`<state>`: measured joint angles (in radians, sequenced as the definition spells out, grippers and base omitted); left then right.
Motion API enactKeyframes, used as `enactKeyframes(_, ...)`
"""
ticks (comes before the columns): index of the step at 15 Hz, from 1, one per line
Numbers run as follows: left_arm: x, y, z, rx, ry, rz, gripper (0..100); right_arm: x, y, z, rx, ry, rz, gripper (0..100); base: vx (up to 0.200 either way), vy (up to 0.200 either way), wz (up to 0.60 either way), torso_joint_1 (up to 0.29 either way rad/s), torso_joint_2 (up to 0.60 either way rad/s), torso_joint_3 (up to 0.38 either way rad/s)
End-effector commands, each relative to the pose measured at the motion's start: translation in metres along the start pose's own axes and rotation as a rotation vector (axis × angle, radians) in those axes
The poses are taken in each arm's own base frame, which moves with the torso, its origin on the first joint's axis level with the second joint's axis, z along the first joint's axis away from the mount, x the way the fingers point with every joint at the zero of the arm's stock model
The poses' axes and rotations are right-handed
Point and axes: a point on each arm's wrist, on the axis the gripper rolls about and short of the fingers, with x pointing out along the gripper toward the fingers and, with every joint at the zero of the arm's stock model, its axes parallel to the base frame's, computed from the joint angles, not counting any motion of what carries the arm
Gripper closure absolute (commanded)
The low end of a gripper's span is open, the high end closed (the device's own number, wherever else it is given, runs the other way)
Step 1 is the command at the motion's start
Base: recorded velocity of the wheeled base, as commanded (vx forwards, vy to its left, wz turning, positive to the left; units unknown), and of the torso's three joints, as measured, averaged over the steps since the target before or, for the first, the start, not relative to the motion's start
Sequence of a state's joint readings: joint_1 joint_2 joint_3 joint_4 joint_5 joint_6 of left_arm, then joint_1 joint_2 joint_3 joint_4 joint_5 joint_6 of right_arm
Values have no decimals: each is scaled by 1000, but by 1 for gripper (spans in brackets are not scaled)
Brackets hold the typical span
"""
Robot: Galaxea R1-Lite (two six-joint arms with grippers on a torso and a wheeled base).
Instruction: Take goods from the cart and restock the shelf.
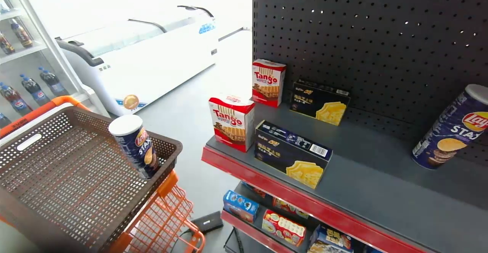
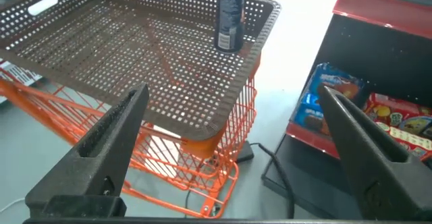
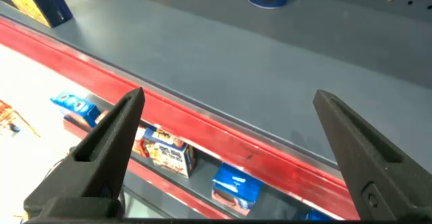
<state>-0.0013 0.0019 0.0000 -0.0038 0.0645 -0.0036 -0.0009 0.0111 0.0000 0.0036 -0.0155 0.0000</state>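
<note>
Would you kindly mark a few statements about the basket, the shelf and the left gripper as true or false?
1. A chips can stands in the basket. True.
2. The left gripper holds a box. False: it is open and empty.
3. Two red boxes stand on the shelf. True.
4. The shelf has no chips can. False: a second can is there, near the pegboard.
</note>
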Motion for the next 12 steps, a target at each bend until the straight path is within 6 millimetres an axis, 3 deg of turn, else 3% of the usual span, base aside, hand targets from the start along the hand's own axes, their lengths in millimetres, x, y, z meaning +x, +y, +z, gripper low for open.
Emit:
enactKeyframes(1, 0, 0, 0, 1, 0, 1, 0, 0, 0, 0, 0, 1, 1, 0, 0, 0, 0, 0, 0, 0)
enactKeyframes(7, -2, 0, 7, 21, -23, -3, 0, 0, 0, 0, 0, 1, 1, 0, 0, 0, 0, 0, 0, 0)
enactKeyframes(8, -7, 0, 29, 64, -48, -20, 0, 0, 0, 0, 0, 1, 1, 0, 0, 0, 0, 0, 0, 0)
enactKeyframes(10, 0, 0, 53, 71, 62, -54, 0, 0, 0, 0, 0, 1, 1, 0, 0, 0, 0, 0, 0, 0)
enactKeyframes(12, 26, -2, 75, 51, 190, -87, 0, 0, 0, 0, 0, 1, 1, 0, 0, 0, 0, 0, 0, 0)
